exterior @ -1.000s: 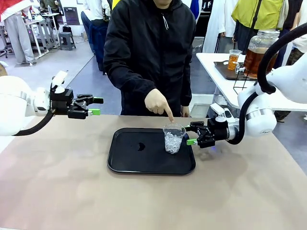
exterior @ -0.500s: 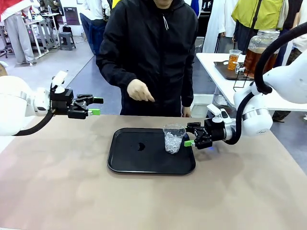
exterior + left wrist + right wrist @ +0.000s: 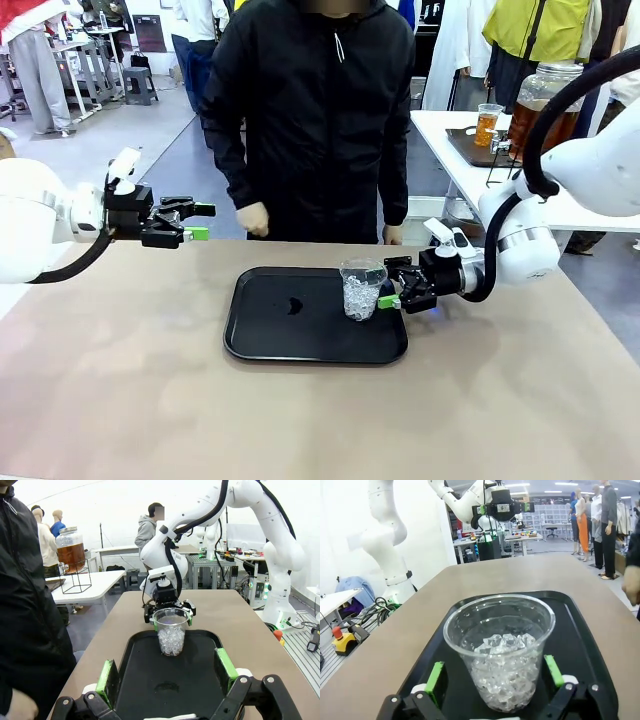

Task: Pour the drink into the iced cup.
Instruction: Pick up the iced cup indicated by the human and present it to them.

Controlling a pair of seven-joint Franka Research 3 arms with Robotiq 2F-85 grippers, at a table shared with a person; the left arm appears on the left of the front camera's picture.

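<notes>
A clear plastic cup (image 3: 362, 288) filled with ice stands on the right part of a black tray (image 3: 290, 330). My right gripper (image 3: 392, 282) is open at the cup's right side, level with the table. In the right wrist view its green pads (image 3: 436, 677) flank the cup (image 3: 501, 650) with small gaps. My left gripper (image 3: 203, 222) hangs open and holds nothing above the table's far left; its wrist view looks along the tray at the cup (image 3: 171, 632). The drink, amber liquid in a large glass jar (image 3: 540, 100), stands on a white table behind, also seen as the jar (image 3: 71, 555).
A person in a black jacket stands at the far edge, a hand (image 3: 252, 220) hanging near the table edge. A small glass of amber liquid (image 3: 487, 122) sits next to the jar on a dark tray. The brown tabletop (image 3: 320, 420) is bare in front of the tray.
The person's hand has pulled back from pointing at the cup and dropped to the side. My right gripper has moved left, bringing its fingers around the cup. The left arm has stayed still.
</notes>
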